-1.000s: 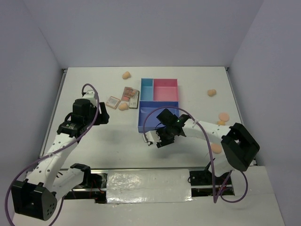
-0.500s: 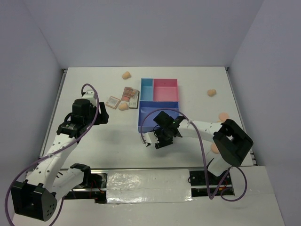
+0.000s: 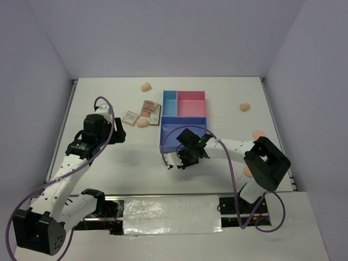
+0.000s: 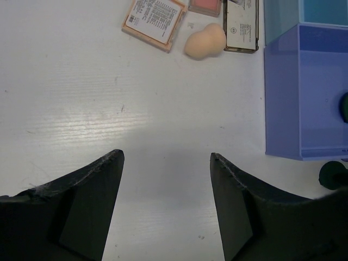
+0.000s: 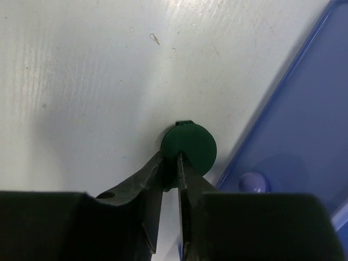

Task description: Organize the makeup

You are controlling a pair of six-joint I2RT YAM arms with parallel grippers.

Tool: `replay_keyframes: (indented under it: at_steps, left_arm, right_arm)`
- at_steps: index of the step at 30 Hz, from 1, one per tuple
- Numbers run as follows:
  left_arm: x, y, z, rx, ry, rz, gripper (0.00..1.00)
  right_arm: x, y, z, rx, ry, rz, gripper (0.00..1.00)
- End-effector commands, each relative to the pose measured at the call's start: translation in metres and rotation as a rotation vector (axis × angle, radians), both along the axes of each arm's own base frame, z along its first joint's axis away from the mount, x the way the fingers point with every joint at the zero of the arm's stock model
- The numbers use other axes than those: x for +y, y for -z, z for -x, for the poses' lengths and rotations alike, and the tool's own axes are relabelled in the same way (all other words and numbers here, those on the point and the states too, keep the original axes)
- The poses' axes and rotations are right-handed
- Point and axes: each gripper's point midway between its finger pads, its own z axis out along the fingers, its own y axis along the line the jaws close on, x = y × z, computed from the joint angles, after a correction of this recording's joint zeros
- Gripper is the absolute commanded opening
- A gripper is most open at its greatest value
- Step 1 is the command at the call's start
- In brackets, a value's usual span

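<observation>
Right gripper (image 5: 170,166) is pinched on the rim of a dark green disc (image 5: 191,147), which lies on the desk (image 5: 81,81) just beside the near wall of the blue tray (image 5: 293,109). Left gripper (image 4: 166,160) is held spread above the desk's left half.

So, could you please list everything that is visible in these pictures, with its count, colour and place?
peach egg-shaped sponges: three, peach; one near the far edge, one beside the palettes, one on the right.
peach round puffs: two visible, peach; right side, partly behind the right arm.
small rectangular palettes: three, pink and brown pans; left of the tray.
dark green round disc: one, dark green; on the table at the tray's near wall; perhaps another inside the tray.
plastic compartment tray: one, blue and pink; centre.
white table: one, white; under everything.
left gripper: open, above bare table.
right gripper: shut on the disc.
</observation>
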Motion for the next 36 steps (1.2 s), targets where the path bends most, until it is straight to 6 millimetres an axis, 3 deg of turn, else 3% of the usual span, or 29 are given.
replay_keyframes:
  at_steps: [1,11,19,23,28,32,36]
  left_arm:
    - [0.001,-0.012,-0.01,-0.055,0.002,-0.004,0.77]
    - [0.0,-0.01,-0.011,-0.051,0.005,-0.003,0.77]
    - [0.0,-0.009,-0.011,-0.048,0.007,-0.004,0.77]
    - [0.0,-0.009,-0.011,-0.046,0.006,-0.003,0.77]
    - [0.0,-0.01,-0.011,-0.048,0.008,0.0,0.77]
    - [-0.001,-0.009,-0.011,-0.048,0.012,0.003,0.77]
    - [0.0,-0.01,-0.011,-0.048,0.008,0.0,0.77]
  right_arm:
    - [0.002,0.003,0.014,0.047,-0.025,-0.02,0.21]
    - [0.021,-0.041,0.035,0.124,-0.001,-0.191,0.08]
    - [0.047,-0.12,0.057,0.249,0.027,-0.414,0.06]
    - [0.05,-0.15,0.04,0.299,0.116,-0.507,0.04]
    - [0.042,-0.184,-0.003,0.325,0.262,-0.628,0.04]
    - [0.039,-0.192,-0.03,0.338,0.386,-0.683,0.08]
    - [0.045,-0.184,-0.052,0.349,0.499,-0.708,0.09]
